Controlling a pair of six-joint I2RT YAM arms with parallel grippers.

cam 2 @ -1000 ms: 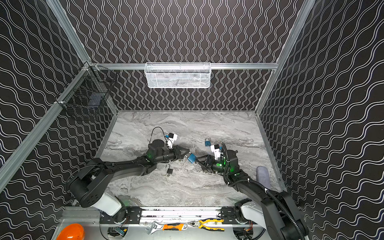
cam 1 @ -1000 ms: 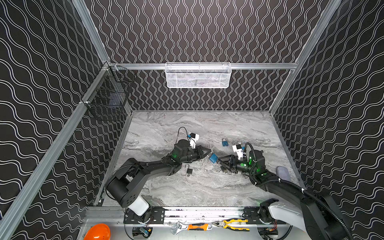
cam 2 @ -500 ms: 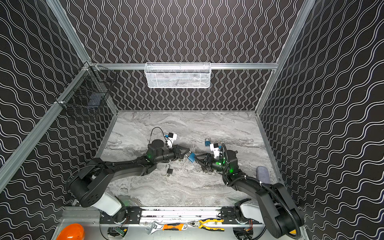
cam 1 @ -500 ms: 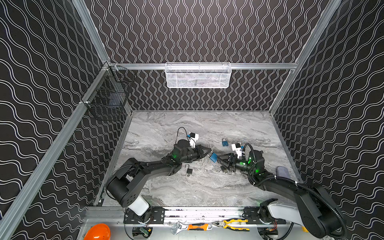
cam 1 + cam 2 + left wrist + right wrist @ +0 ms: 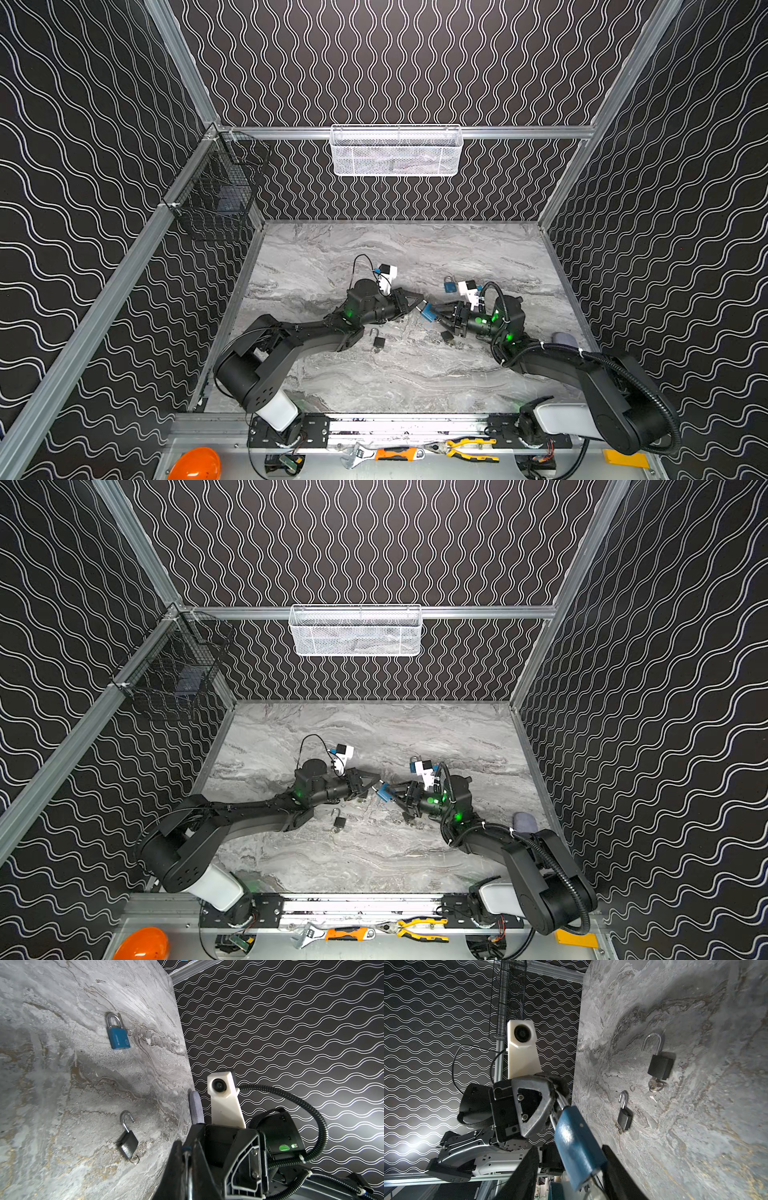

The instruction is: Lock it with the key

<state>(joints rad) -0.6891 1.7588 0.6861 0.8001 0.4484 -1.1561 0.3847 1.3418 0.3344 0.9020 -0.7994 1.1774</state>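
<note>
A blue padlock [image 5: 428, 312] [image 5: 383, 792] [image 5: 577, 1147] hangs above the marble table [image 5: 374, 374] between both arms. My left gripper [image 5: 417, 300] [image 5: 376, 780] [image 5: 187, 1147] is shut on its silver shackle [image 5: 560, 1103]. My right gripper [image 5: 436, 316] [image 5: 392, 796] [image 5: 571, 1169] straddles the blue body. Its jaws stand apart, with a gap showing on one side of the body. Something silvery and blurred, perhaps the key, shows at the padlock's lower end [image 5: 591, 1181].
A second blue padlock [image 5: 449, 285] [image 5: 117, 1034] lies shut on the table. Open grey padlocks [image 5: 378, 340] [image 5: 446, 336] [image 5: 127, 1142] [image 5: 659, 1064] [image 5: 624, 1115] lie near the grippers. A white mesh basket [image 5: 397, 151] and a black wire basket [image 5: 216, 195] hang on the walls.
My right gripper has crept up around the blue padlock's body and its jaws have narrowed. The left gripper has held still on the shackle.
</note>
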